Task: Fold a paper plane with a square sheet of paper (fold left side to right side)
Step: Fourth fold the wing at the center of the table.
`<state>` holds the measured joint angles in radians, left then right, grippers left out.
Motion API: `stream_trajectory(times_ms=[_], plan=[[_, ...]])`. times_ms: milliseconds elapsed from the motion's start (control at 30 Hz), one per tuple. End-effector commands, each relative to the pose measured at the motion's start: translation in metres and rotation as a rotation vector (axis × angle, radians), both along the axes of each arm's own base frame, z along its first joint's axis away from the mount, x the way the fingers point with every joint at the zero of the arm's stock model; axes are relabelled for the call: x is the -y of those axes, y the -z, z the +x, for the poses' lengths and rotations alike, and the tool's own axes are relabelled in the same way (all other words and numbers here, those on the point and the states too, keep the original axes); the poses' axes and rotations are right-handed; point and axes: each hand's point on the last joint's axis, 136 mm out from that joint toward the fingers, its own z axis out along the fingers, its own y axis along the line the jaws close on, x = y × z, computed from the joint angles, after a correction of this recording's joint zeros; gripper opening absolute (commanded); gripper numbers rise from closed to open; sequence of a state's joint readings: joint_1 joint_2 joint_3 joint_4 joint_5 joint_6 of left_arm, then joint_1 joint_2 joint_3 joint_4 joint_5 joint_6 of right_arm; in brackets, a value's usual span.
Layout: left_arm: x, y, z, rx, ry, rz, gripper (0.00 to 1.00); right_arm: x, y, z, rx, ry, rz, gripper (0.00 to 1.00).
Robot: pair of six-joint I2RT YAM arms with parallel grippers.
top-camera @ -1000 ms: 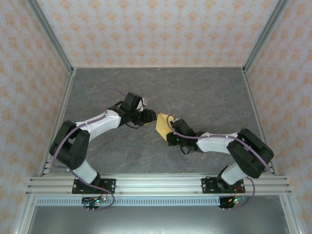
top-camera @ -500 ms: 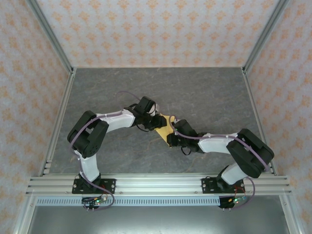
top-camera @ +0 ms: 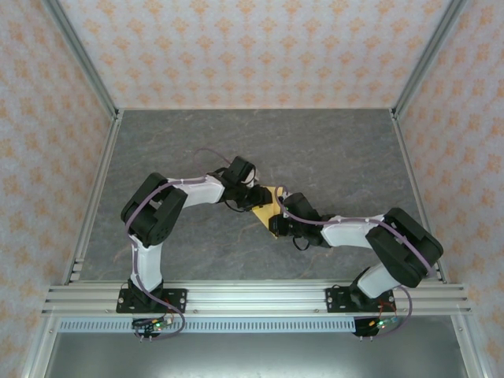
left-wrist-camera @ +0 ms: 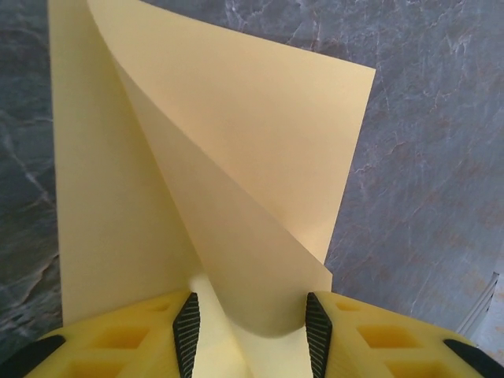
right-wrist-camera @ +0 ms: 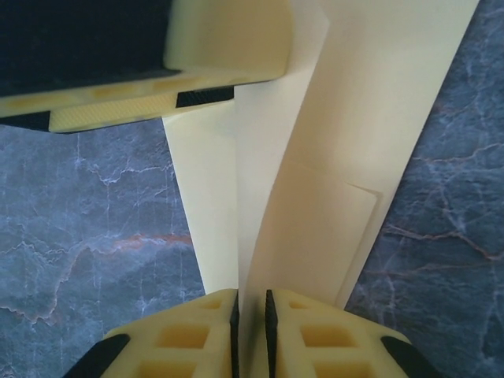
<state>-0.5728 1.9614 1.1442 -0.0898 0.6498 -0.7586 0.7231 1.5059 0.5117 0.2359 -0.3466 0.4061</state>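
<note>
The square sheet of paper (top-camera: pixel 266 206) lies partly folded at mid-table, between the two grippers. In the left wrist view the pale yellow paper (left-wrist-camera: pixel 260 142) has one flap curling up from its flat layer. That curl sits loosely between the wide-apart pads of my left gripper (left-wrist-camera: pixel 252 331), which is open. My left gripper (top-camera: pixel 256 195) comes in from the left. My right gripper (top-camera: pixel 277 214) stands at the paper's near end. Its jaws (right-wrist-camera: pixel 252 331) are a narrow slot apart, with a raised flap (right-wrist-camera: pixel 370 118) standing in the slot. One left-gripper finger (right-wrist-camera: pixel 228 39) rests on the paper's far end.
The table (top-camera: pixel 331 150) is dark grey marbled stone, fenced by patterned walls and metal corner posts. An aluminium rail (top-camera: pixel 252 298) carries both arm bases at the near edge. Open tabletop lies behind and to both sides of the paper.
My left arm has swung right, and its gripper now reaches over the paper's left part. The paper has tipped lower. My right gripper's jaws have eased slightly apart.
</note>
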Motion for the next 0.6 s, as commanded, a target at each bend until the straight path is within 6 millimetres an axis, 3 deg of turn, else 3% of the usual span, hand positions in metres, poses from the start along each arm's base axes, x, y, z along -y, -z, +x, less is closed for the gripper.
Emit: stream_trajectory(times_ms=[0,167,400,567], plan=[[0.008,0.002,0.004,0.014,0.006,-0.004,0.43,0.004,0.000,0.000,0.002,0.015,0.009,0.22],[0.006,0.008,0.003,0.003,0.002,0.002,0.43,0.005,-0.013,0.003,0.014,0.033,0.050,0.27],[0.005,0.010,0.001,0.002,0.004,0.008,0.43,0.013,-0.051,0.015,0.032,0.084,0.207,0.40],[0.003,0.009,0.000,0.002,0.001,0.010,0.43,0.022,-0.058,0.027,-0.033,0.139,0.337,0.41]])
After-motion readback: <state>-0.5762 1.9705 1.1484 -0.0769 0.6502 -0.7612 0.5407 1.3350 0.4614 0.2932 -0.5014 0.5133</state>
